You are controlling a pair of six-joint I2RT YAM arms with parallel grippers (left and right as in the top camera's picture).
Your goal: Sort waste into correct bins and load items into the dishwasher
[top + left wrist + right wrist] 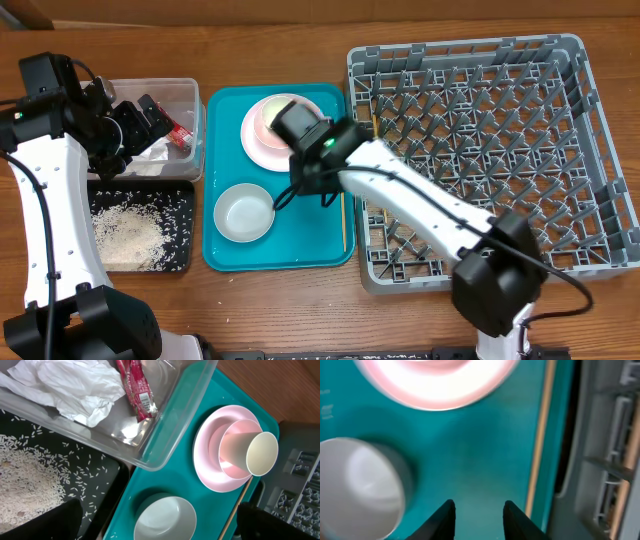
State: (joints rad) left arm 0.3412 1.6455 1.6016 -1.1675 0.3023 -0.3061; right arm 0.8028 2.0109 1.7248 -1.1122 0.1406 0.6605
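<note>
The crumpled white napkin (75,385) and the red-and-white wrapper (136,389) lie in the clear tub (190,150). Loose rice (128,235) covers the black tray (178,205). On the teal tray (300,245) a pink plate (205,462) carries a small tilted cup (252,452). A pale bowl (245,212) and a chopstick (343,222) lie there too. My left gripper (135,125) hovers open above the tub, holding nothing. My right gripper (479,515) stands open low over bare teal tray, between the bowl (355,485) and the chopstick (540,445).
The grey dish rack (480,160) fills the right side, its wall touching the teal tray's right edge. In the overhead view my right arm reaches across the rack's front left corner and covers part of the plate. Bare wooden table runs along the front.
</note>
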